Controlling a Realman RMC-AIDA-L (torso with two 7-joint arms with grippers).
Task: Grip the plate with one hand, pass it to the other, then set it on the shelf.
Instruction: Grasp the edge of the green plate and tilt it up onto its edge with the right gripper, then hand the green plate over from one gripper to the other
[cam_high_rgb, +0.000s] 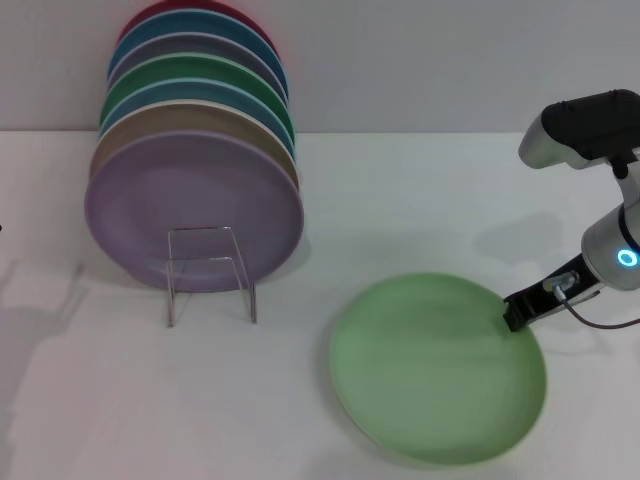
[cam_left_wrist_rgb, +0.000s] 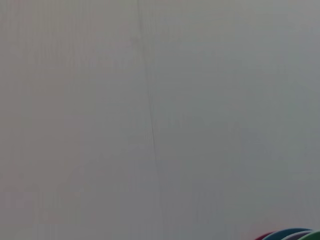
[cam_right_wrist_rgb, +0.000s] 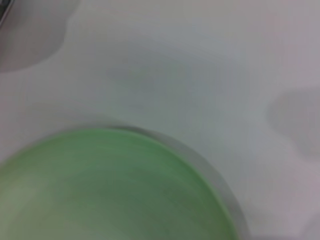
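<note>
We see one white desk (cam_high_rgb: 430, 200) filling the head view, with a pale wall behind it. On it, from largest to smallest:

One row of plates stands on edge at about 10 o'clock. We count roughly seven rims, though the rear ones overlap and the count is not certain. The front one is the lilac plate (cam_high_rgb: 190, 205); behind it come a tan one, then green, blue and grey-violet rims, and a red rim at the back. The tops of four of these rims also peek into the left wrist view, which otherwise shows only the plain wall.

One light mint-green plate (cam_high_rgb: 430, 375) lies flat on the desk at about 5 o'clock, well apart from the row. The right wrist view shows it (cam_right_wrist_rgb: 100, 190) too, blurred, with bare desk around it.

One right arm (cam_high_rgb: 600, 135), white and silver with a glowing ring, comes in at 3 o'clock. Its black right gripper (cam_high_rgb: 516, 313) reaches the plate's rim at the plate's own 2 o'clock edge; we cannot tell whether it has clenched on the rim or merely touches it.

One wire shelf (cam_high_rgb: 210, 272) stands at 9 o'clock, just in front of the lilac plate, its thin frame upright.

The left gripper is out of sight.
</note>
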